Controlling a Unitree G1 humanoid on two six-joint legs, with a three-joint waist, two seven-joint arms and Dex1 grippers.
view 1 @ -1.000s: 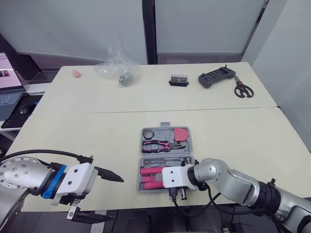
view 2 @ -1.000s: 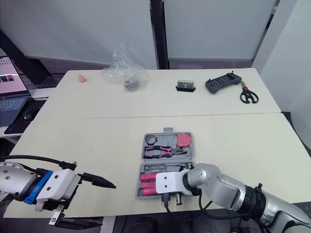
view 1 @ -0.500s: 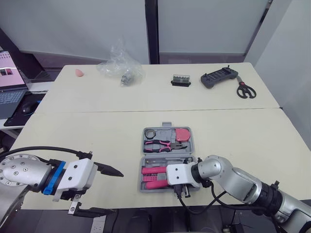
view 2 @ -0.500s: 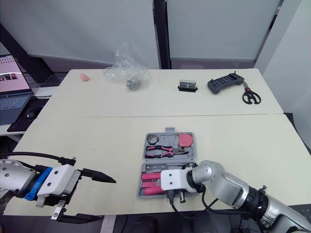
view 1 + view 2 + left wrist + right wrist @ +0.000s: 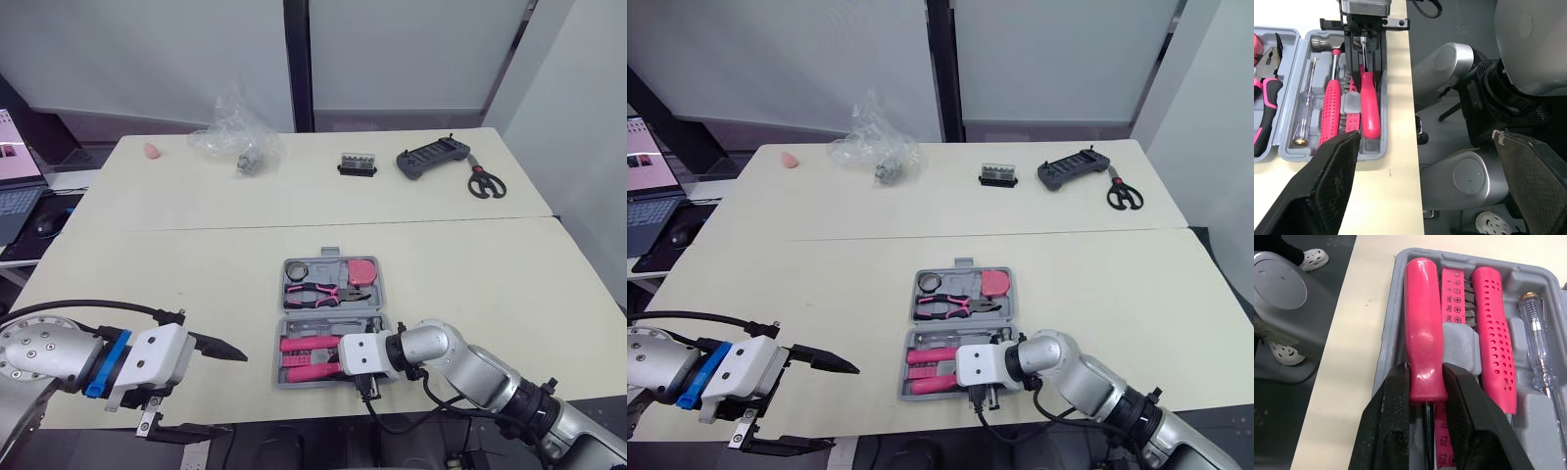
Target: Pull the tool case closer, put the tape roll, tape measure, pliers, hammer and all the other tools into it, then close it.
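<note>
Grey tool case (image 5: 333, 312), pink screwdriver (image 5: 1422, 352)

Bag (image 5: 235, 132) contents indistinct, perhaps hardware

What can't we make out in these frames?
1) Tip of the screwdriver: both wrist views, buried in the right gripper, which is closed on the pink handle.
2) Head of the hammer: left wrist view, partly behind the right gripper.
3) Contents of the plastic bag: eye views, too small, crinkled film hides them.
4) What the black box is: eye views, too small.

The grey tool case (image 5: 331, 313) lies open and flat near the table's (image 5: 196, 264) front edge, holding pink pliers (image 5: 318, 291), tape measure (image 5: 362, 270) and screwdriver (image 5: 1422, 357).
</note>
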